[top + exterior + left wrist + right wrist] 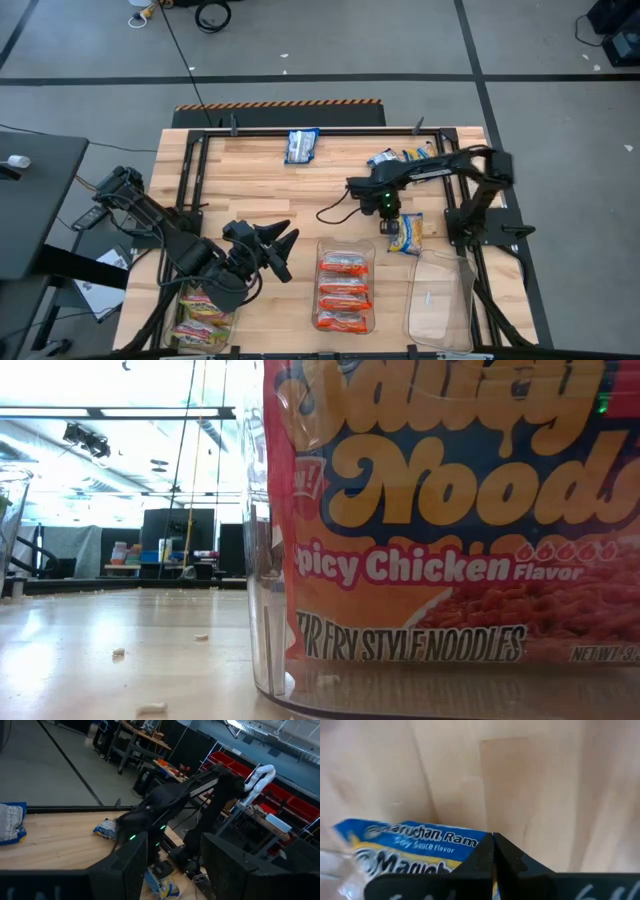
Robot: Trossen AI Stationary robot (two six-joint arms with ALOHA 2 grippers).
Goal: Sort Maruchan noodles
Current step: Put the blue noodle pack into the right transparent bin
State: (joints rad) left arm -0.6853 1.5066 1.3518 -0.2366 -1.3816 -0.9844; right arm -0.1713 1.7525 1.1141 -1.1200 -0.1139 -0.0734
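From above, the right gripper (388, 226) is pinched shut on the flat blue-and-yellow crinkly noodle packet (407, 233), lying lengthwise toward the empty clear plastic bin (438, 298). The middle clear bin (344, 322) holds four orange-red packets (343, 281). The left gripper (282, 252) hangs open. Low down, an orange packet (450, 510) fills the bin wall.

The high view is being lit evenly from overhead, with soft shadows being cast beneath the arms. In the low view, ceiling lights are glaring at upper left, and the orange-red packet (450, 510) is being shown sharply. The right wrist view is being softened throughout.
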